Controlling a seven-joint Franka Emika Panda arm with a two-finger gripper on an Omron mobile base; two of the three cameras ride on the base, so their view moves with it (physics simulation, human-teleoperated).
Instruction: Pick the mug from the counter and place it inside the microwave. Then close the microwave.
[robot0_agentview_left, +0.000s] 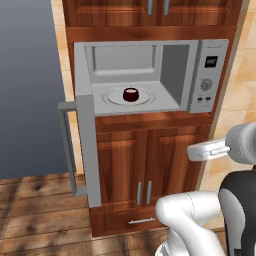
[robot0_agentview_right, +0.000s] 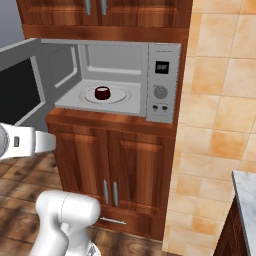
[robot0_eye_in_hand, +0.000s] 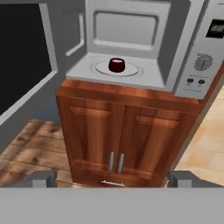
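Already the mug (robot0_agentview_left: 130, 94) is sitting upright on the round turntable (robot0_agentview_left: 112, 98) inside the microwave (robot0_agentview_left: 150, 75), so the placing part looks done and only the closing seems left. Going left to right in the left base view, the door (robot0_agentview_left: 86, 145) is hanging wide open, swung out edge-on toward the camera with its long bar handle (robot0_agentview_left: 68, 150) sticking out on the far left; it is standing that way because the cavity had to be reachable. Next the open cavity is showing the mug near its middle, well clear of the walls, which should let the door swing shut without catching it. To the right, the control panel (robot0_agentview_left: 208, 77) is carrying a small dark display, a dial and two buttons; no writing or brand is readable there.

In the hand view the gripper (robot0_eye_in_hand: 113, 179) is hanging back from the cabinet (robot0_eye_in_hand: 127, 135), its fingertips (robot0_eye_in_hand: 43, 178) standing wide apart and holding nothing.
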